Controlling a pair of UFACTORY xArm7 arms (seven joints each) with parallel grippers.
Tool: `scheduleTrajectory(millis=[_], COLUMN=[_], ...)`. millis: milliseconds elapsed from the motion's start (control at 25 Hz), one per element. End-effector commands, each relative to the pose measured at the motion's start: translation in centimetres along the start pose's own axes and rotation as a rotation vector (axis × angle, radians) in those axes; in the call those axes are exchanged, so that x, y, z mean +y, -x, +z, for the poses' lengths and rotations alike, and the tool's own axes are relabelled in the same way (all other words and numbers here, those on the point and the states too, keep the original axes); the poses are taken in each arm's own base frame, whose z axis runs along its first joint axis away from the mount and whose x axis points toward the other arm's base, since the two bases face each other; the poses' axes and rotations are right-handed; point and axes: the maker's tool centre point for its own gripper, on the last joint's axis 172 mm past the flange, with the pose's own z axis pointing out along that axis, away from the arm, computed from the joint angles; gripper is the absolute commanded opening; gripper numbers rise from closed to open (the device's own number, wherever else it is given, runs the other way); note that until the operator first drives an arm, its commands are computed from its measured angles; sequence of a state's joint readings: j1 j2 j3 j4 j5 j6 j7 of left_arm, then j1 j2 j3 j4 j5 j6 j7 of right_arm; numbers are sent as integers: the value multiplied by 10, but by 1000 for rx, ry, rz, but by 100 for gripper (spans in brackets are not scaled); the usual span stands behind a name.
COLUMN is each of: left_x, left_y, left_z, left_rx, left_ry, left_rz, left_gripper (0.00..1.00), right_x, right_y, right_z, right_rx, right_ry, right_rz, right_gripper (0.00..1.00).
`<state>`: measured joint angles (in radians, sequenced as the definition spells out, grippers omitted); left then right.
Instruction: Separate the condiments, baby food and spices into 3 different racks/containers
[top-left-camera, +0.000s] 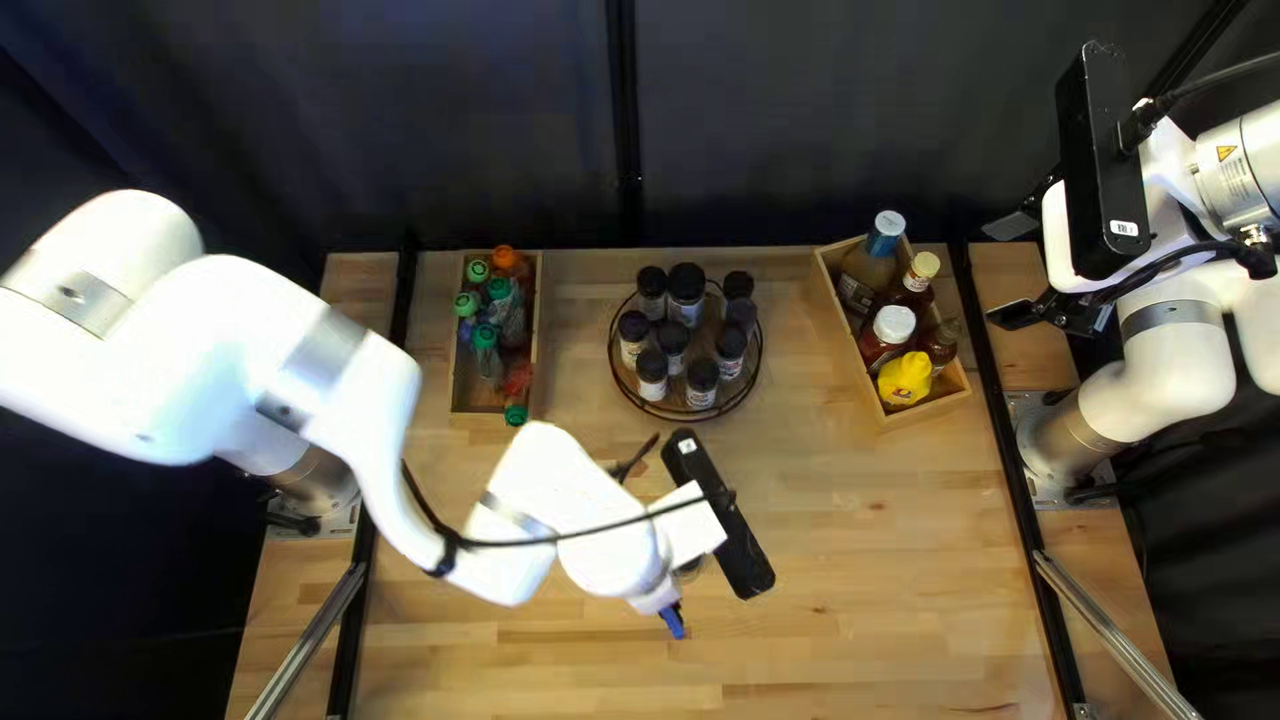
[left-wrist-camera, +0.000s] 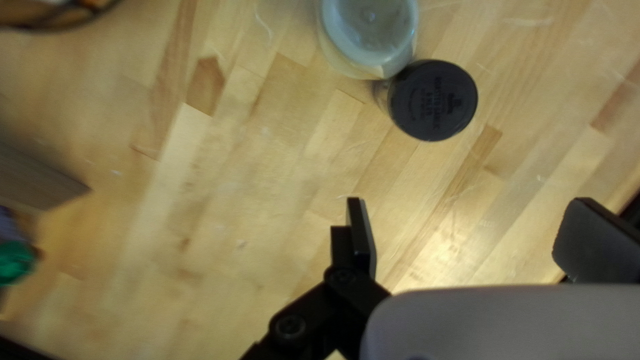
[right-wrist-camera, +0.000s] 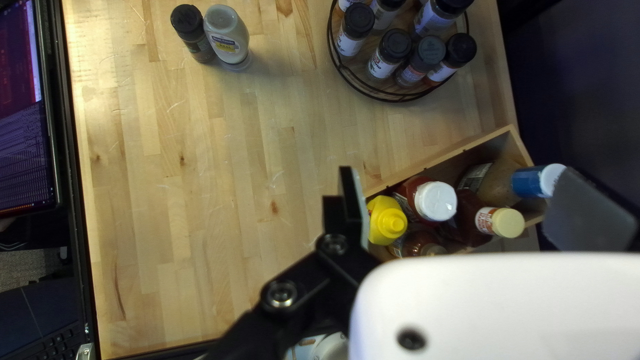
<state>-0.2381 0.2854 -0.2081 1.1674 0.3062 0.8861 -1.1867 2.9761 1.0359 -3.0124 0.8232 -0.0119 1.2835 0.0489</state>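
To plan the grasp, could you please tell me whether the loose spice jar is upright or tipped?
Upright: both wrist views show the jar standing, black lid on top, beside the pale bottle.

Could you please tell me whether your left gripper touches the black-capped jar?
Apart: the left wrist view shows tabletop between the left gripper and the jar.

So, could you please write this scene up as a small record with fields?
Centre rack: round black wire rack holding black-lidded spice jars
Left container: narrow wooden box holding small green- and orange-capped containers
Right container: slanted wooden box holding sauce bottles, one a yellow plastic squeeze bottle
Loose items: black-lidded cylindrical jar beside a pale labelled bottle, both upright
Left gripper: open, holding nothing
Right gripper: open, holding nothing
Sorting: unfinished, two items outside the containers
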Motion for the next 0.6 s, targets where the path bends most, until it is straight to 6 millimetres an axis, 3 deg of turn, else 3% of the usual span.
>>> scheduleTrajectory(millis=[40, 280, 440, 520, 560, 600], left_x=[-4, -19, -26, -26, -25, -23], left_y=[-17, -37, -40, -38, -36, -35], left_z=[17, 33, 35, 32, 30, 28], left_rx=[15, 37, 51, 66, 74, 78], left_ry=[-26, -57, -68, -84, -91, -97], left_rz=[-55, -119, -134, -134, -129, -124], left_gripper=[100, 100, 100, 76, 7, 0], right_x=[0, 0, 0, 0, 0, 0], right_y=[0, 0, 0, 0, 0, 0], right_z=[0, 0, 0, 0, 0, 0], right_rx=[0, 0, 0, 0, 0, 0], right_ry=[0, 0, 0, 0, 0, 0], right_rz=[0, 0, 0, 0, 0, 0], right_gripper=[100, 100, 100, 100, 100, 100])
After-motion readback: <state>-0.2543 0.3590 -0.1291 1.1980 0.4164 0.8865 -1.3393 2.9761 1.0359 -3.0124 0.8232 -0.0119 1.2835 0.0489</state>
